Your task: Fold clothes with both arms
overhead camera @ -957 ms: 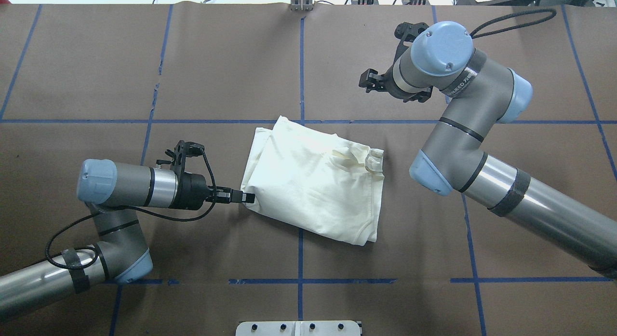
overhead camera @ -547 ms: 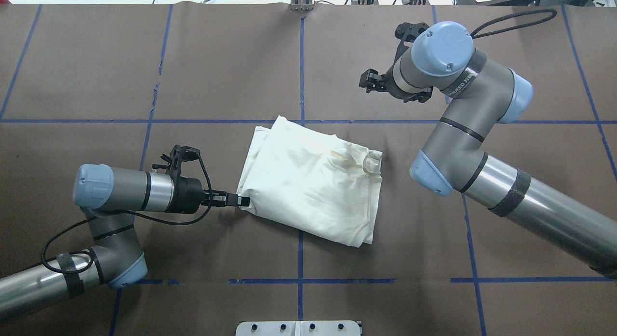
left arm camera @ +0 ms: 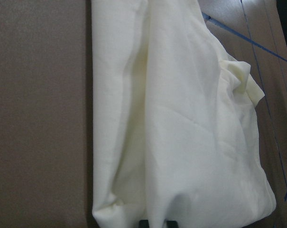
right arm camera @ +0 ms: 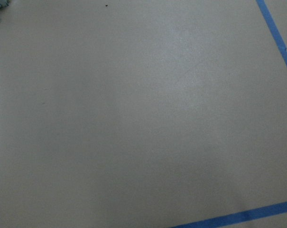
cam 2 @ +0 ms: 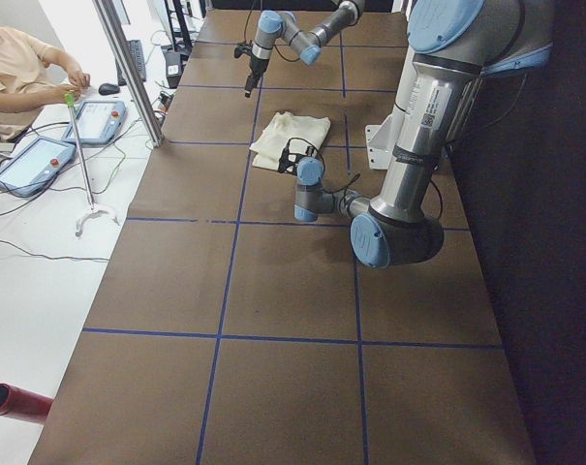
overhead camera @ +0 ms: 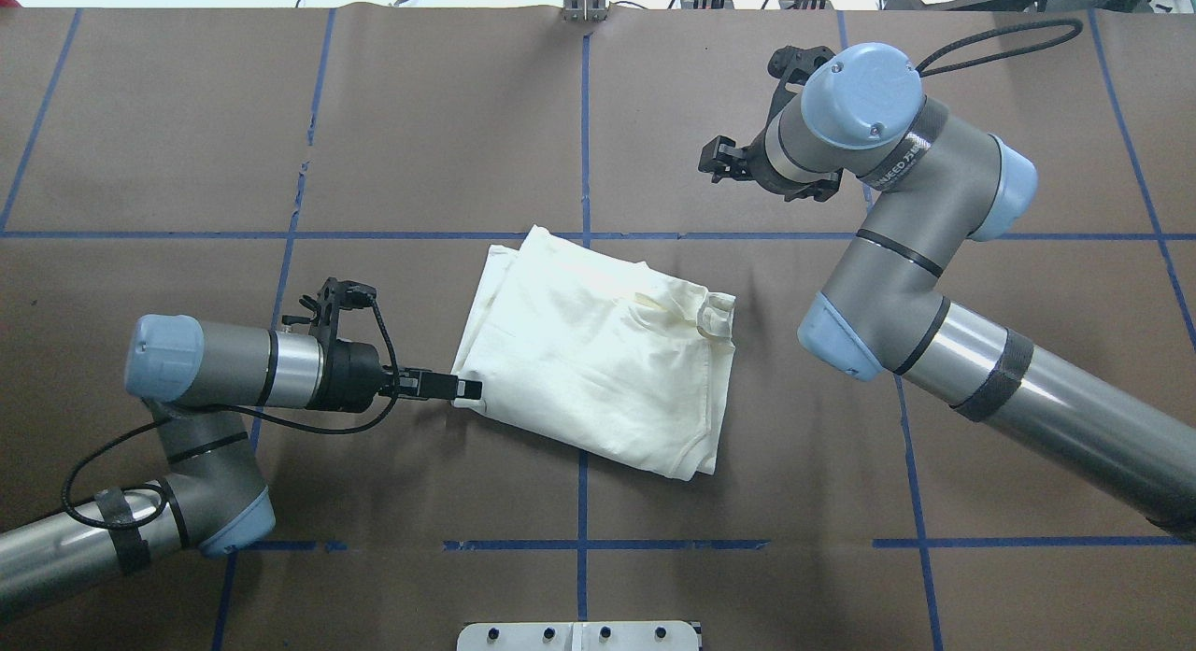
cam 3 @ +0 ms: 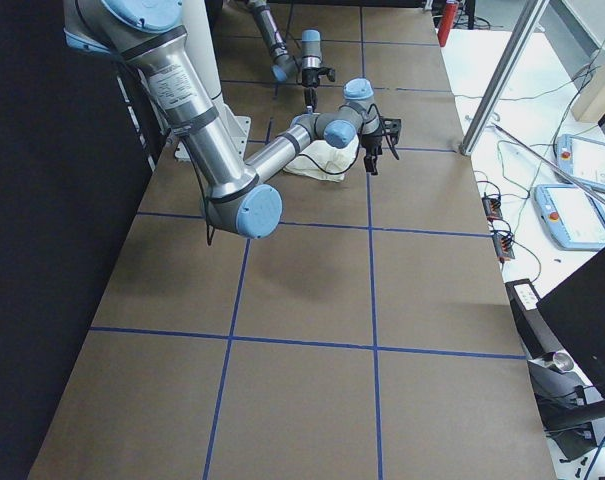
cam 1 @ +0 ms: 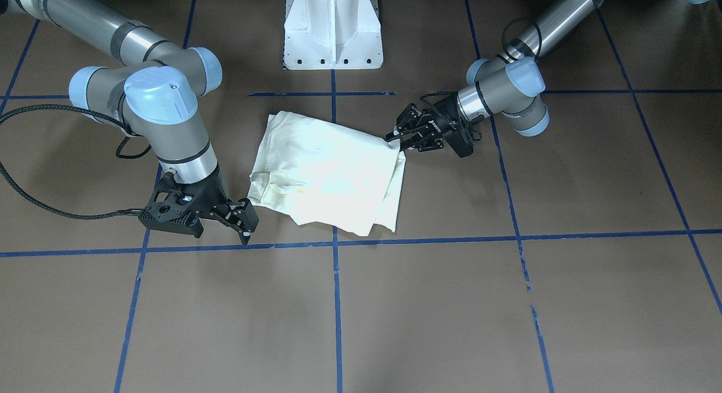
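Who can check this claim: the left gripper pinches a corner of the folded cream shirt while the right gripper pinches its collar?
Wrong. The left gripper is letting go of a corner of the folded cream shirt, and the right gripper hangs apart from it over the table, as the overhead exterior view shows.

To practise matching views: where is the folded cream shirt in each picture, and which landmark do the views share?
Front-facing: shirt just above centre.
Overhead: shirt at centre.
Exterior left: shirt upper middle.
Exterior right: shirt upper middle.
Left wrist: shirt fills the right side.
Right wrist: not in view.
Shared landmark: blue tape line running under the shirt.
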Controlling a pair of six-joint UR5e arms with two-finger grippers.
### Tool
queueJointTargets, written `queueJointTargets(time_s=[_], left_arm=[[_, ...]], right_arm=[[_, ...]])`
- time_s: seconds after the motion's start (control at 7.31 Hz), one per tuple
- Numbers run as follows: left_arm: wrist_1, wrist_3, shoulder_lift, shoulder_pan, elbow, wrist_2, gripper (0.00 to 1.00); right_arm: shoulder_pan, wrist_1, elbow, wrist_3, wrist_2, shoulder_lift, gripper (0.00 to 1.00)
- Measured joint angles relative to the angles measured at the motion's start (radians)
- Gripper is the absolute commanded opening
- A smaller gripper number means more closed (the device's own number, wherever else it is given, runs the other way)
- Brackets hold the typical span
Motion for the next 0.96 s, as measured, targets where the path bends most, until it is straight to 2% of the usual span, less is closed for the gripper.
queueJointTargets(time_s=[0.41,0.68,0.96], left_arm=[[0.067,0.118,0.02,-0.168,-0.005,-0.109,1.0],[0.176,0.303,0.037,-0.314,-0.007,-0.19,1.0],[0.329,0.569,0.055,-0.485,-0.008,-0.267,1.0]], right_arm=[[0.09,-0.054,0.003,-0.131,0.128,-0.016,1.0],[0.204,-0.139,0.032,-0.351,0.218,-0.068,1.0],[0.327,-0.166,0.051,-0.599,0.295,-0.173,1.0]])
